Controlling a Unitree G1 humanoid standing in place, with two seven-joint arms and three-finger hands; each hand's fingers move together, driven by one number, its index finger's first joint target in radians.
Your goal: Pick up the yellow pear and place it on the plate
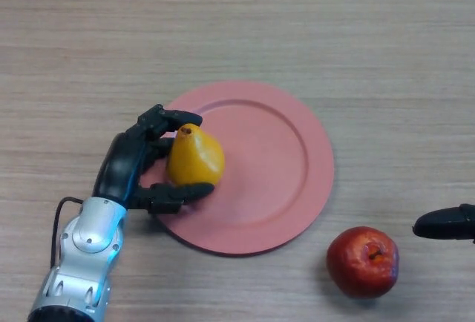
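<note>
Gripping the yellow pear (194, 157), the left hand (137, 166) comes in from the lower left of the frame, fingers curled over the pear's narrow top and thumb wrapped under its broad base. Pear sits tilted, stem end toward upper left, over the left part of the pink plate (282, 173), within the rim; cannot tell if it touches the plate surface or is just above it. Plate lies centre frame on the wooden table (237, 25). Red apple (363, 260) rests on the table at lower right, just off the plate's edge. Right hand (445, 223) shows only as a dark tip at the right edge, near the apple, not touching; finger state cannot be told.
</note>
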